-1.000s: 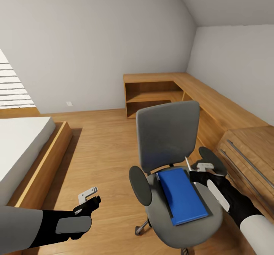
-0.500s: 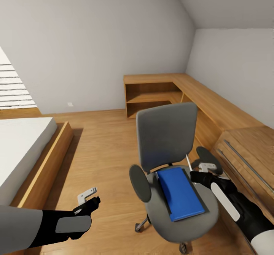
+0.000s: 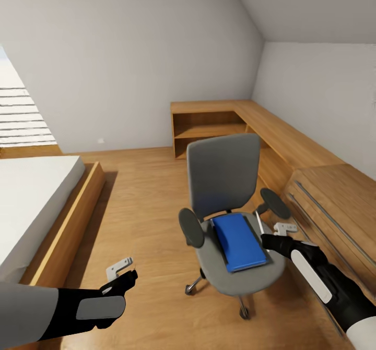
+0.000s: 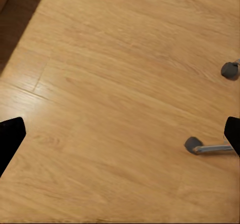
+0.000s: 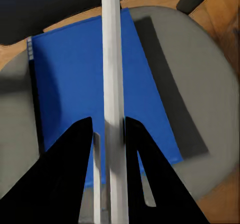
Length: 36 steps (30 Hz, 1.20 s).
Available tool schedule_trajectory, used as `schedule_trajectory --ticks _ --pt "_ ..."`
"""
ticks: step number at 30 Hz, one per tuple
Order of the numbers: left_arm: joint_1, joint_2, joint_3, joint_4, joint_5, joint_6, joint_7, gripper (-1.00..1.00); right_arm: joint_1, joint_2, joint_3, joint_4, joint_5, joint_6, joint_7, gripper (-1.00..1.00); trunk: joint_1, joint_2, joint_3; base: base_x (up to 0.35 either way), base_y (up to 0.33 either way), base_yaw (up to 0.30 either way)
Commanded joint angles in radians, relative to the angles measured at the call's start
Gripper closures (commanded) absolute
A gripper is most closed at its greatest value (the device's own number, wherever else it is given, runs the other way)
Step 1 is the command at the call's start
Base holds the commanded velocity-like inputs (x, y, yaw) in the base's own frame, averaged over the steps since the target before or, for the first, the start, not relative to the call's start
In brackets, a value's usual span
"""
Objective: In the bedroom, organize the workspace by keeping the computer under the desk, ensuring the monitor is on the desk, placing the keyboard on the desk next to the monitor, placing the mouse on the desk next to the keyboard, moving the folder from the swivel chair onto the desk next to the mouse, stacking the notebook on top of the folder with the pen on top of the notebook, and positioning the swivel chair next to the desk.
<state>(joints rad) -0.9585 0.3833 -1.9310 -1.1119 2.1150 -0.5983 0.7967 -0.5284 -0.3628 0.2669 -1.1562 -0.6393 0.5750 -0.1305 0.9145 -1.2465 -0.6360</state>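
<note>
— Looking from the head view, where is the folder (image 3: pixel 239 242) found?

— It is seen flat on the seat of the swivel chair (image 3: pixel 225 183), its far short edge near the backrest and its near corner close to the seat's front rim. A dark thin edge, possibly the notebook, is seen under its left side; that cannot be told for certain.

— And the right gripper (image 3: pixel 269 228)?

— It is held just beside the chair's right armrest pad, at the seat's right edge. Its fingers (image 5: pixel 75 174) are clenched on the pen (image 5: pixel 113 83), which is shown in the right wrist view as a white stick running out between them over the blue folder. In the head view the pen (image 3: pixel 258 222) is seen tilted upward from the gripper.

— The left gripper (image 3: pixel 121 270)?

— It hangs over bare wood floor (image 3: pixel 141 204), well apart from the chair. Its fingers (image 4: pixel 10 136) are released and spread wide; two castors (image 4: pixel 192 144) of the chair base are caught past them in the left wrist view.

— What open room is there for moving?

— A broad strip of floor is left between the bed (image 3: pixel 36 204) with its wooden frame edge and the chair. To the right, the dresser (image 3: pixel 334 204) with long bar handles is near the chair's armrest, so the gap on that side is narrow. Behind the chair, a low wooden shelf unit (image 3: pixel 209 125) runs along the wall under the sloped ceiling.
</note>
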Motion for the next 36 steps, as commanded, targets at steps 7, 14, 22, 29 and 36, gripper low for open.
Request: schedule_trajectory --ticks 7,14,22,29,36 --pt "-0.002 0.0 -0.003 -0.002 0.002 -0.003 0.001 -1.0 -0.001 -0.001 -0.015 -0.04 -0.054 0.012 -0.01 1.0 -0.028 0.049 0.021 -0.34 -0.085 0.0" --pt "-0.002 0.0 -0.003 -0.002 0.003 -0.004 0.003 -1.0 -0.001 -0.002 -0.035 -0.071 -0.129 0.048 -0.012 1.0 -0.054 0.098 0.043 -0.145 -0.069 0.0" --pt "-0.001 0.0 -0.003 -0.004 0.004 -0.071 0.006 -1.0 0.0 -0.002 -0.037 -0.093 -0.135 0.054 -0.013 1.0 -0.085 0.154 0.068 -0.009 -0.004 0.0" --pt "-0.002 0.0 -0.003 -0.006 0.004 -0.075 0.009 -1.0 -0.001 -0.002 -0.037 -0.094 -0.135 0.054 -0.013 1.0 -0.112 0.203 0.09 0.0 0.0 0.0" --pt "-0.002 0.007 -0.003 -0.012 0.004 -0.076 0.009 -1.0 0.0 -0.003 -0.037 -0.093 -0.135 0.054 -0.014 1.0 -0.139 0.252 0.112 0.0 0.0 0.0"
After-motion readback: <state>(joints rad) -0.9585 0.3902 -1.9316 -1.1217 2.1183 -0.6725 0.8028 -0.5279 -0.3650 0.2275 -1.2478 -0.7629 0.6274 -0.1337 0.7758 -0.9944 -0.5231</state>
